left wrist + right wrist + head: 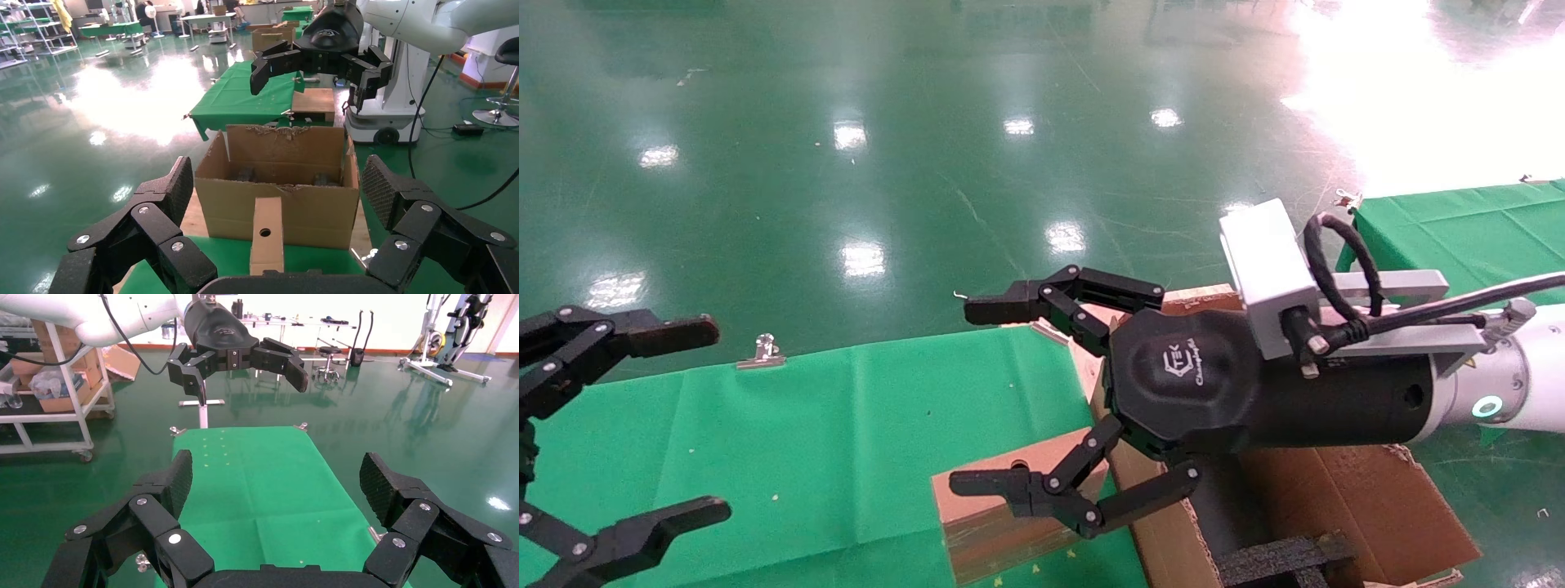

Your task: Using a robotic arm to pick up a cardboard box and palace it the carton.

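Green desk (789, 425) lies bare left of the cardboard box (1001, 506); the carton (1344, 498) blocks its right side, touching or just beside it; robotic arm (1336, 384) hangs above both, fingers (1009, 310) spread.

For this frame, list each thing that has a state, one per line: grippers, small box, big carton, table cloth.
right gripper: open, empty, above the cardboard box.
left gripper: open, empty, off to the left over the green cloth.
cardboard box: on the cloth beside the carton, not gripped.
carton: open at the top, flaps torn, black foam inside.
green cloth: spread flat, clipped at the far edge.
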Motion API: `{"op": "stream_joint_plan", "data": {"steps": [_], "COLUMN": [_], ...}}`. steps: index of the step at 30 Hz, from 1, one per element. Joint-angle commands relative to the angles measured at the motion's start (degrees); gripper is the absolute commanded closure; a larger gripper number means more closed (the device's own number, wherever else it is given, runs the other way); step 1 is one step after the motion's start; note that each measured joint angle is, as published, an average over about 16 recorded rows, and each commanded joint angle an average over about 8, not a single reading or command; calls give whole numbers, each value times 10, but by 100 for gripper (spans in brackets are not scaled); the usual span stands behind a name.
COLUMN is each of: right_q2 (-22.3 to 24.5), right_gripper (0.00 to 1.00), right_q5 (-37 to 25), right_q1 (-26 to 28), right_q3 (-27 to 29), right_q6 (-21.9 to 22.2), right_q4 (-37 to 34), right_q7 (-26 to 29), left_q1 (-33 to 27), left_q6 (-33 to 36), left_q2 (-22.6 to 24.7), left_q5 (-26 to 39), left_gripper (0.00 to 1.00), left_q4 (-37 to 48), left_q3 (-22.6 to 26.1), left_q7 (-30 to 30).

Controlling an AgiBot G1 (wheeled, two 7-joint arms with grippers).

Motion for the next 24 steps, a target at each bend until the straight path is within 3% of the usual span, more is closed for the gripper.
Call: {"op": "stream_joint_plan", "data": {"steps": [1, 11, 12, 19, 20, 24], "right_q2": [0, 0, 0, 0, 0, 0], "right_gripper": [0, 0, 0, 0, 0, 0], "right_q5": [0, 0, 0, 0, 0, -2], "right_q1": [0, 0, 0, 0, 0, 0], "right_q3": [0, 0, 0, 0, 0, -1], "right_q6": [0, 0, 0, 0, 0, -1], "right_q4": [0, 0, 0, 0, 0, 0], "right_q7": [0, 0, 0, 0, 0, 0], "left_q1": [0, 0, 0, 0, 0, 0], "left_q6": [0, 0, 0, 0, 0, 0], "left_q2": [0, 0, 0, 0, 0, 0], "left_q5": [0, 0, 0, 0, 0, 0], "left_gripper": [0, 0, 5, 92, 100, 100], "left_q4": [0, 0, 0, 0, 0, 0], "left_q3": [0, 0, 0, 0, 0, 0], "left_q7": [0, 0, 0, 0, 0, 0]}}
